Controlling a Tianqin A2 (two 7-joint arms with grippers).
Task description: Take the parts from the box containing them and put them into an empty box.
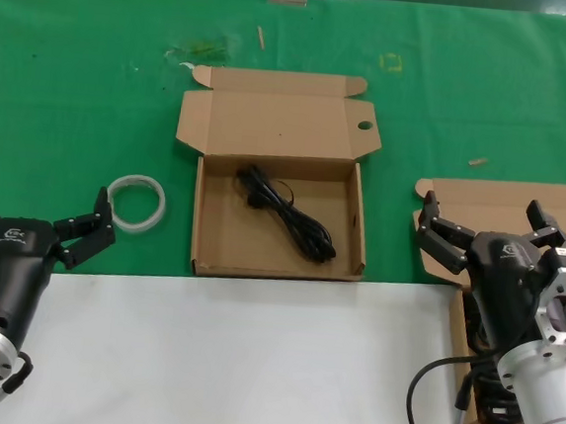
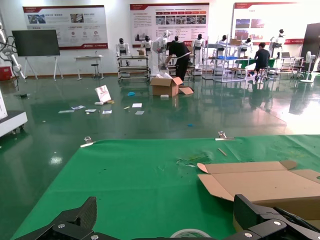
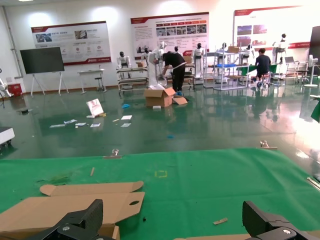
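matt cardboard box; green cloth table

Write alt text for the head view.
An open cardboard box holding one black cable bundle sits mid-table on a green cloth. The open right gripper hovers above a second box at the right; the open left gripper waits near a white ring.

Both arms ended in matte black grippers on ribbed silver aluminium wrist cylinders. The left gripper carried a small white logo on its black housing, as did the right gripper. Small silver screws dotted the black, segmented fingers. A black cable looped beside the right wrist cylinder.
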